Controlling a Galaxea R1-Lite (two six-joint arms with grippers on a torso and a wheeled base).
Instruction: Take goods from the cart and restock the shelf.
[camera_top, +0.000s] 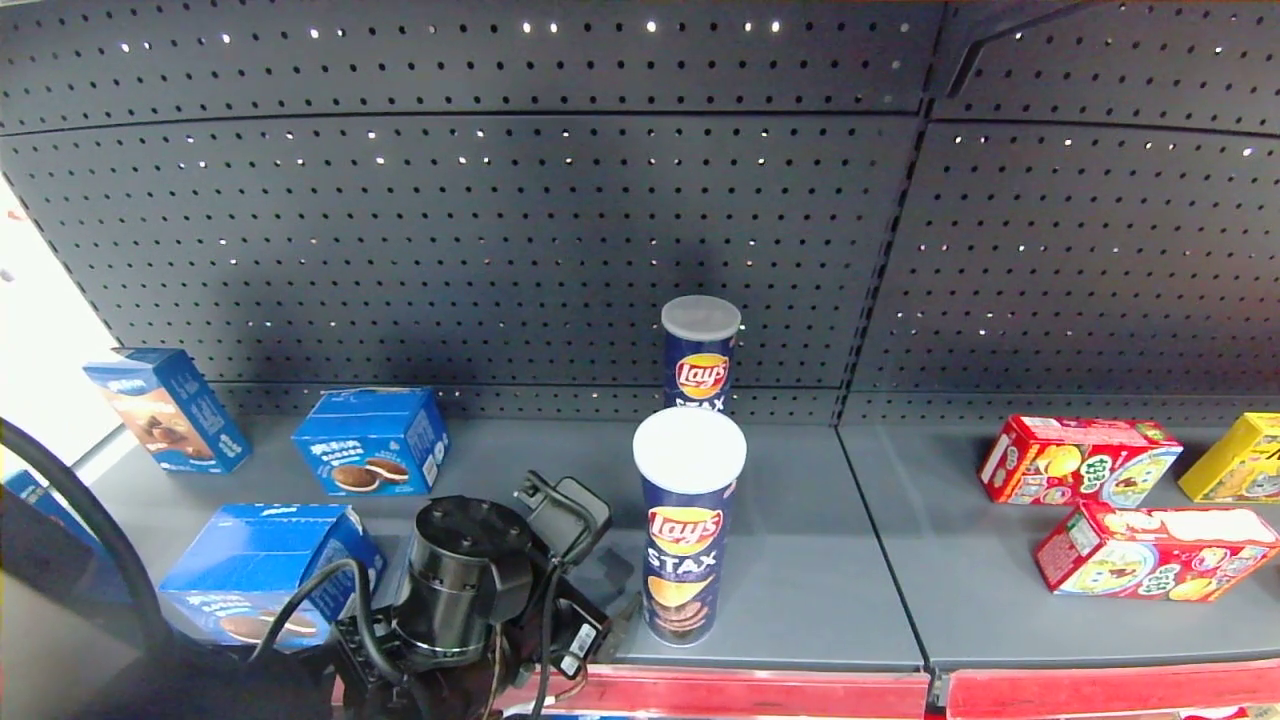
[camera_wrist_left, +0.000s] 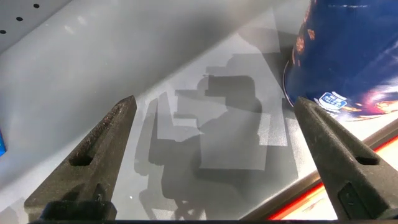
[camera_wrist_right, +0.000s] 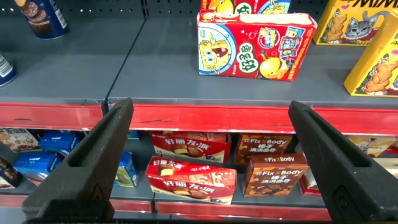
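1. Grey metal shelf (camera_top: 800, 560) has a red strip (camera_top: 750, 690) along its front edge.
2. Near that edge stands the front chip can (camera_top: 688, 530). It is upright and dark blue with a white lid. Its label shows a red and yellow badge and a picture of chips.
3. The left gripper (camera_wrist_left: 214, 106) hangs low over the shelf, just left of the front chip can. Its fingers are spread wide and hold nothing. One finger is just beside the bottom of the can.
4. The right gripper (camera_wrist_right: 210, 107) is out in front of the red strip, to the right of the can. It is spread wide too, with nothing in it.
5. Left of the can sit three blue cookie boxes (camera_top: 265, 570) with pictures of dark sandwich cookies.
6. Well to the right of the can lie two red boxes (camera_top: 1155, 550) with a yellow cartoon figure, and a yellow box (camera_top: 1235, 457) is past them.
7. Right behind the front can stands the back chip can (camera_top: 700, 355), with the same label.
8. Behind it all is a dark wall with holes (camera_top: 500, 230).
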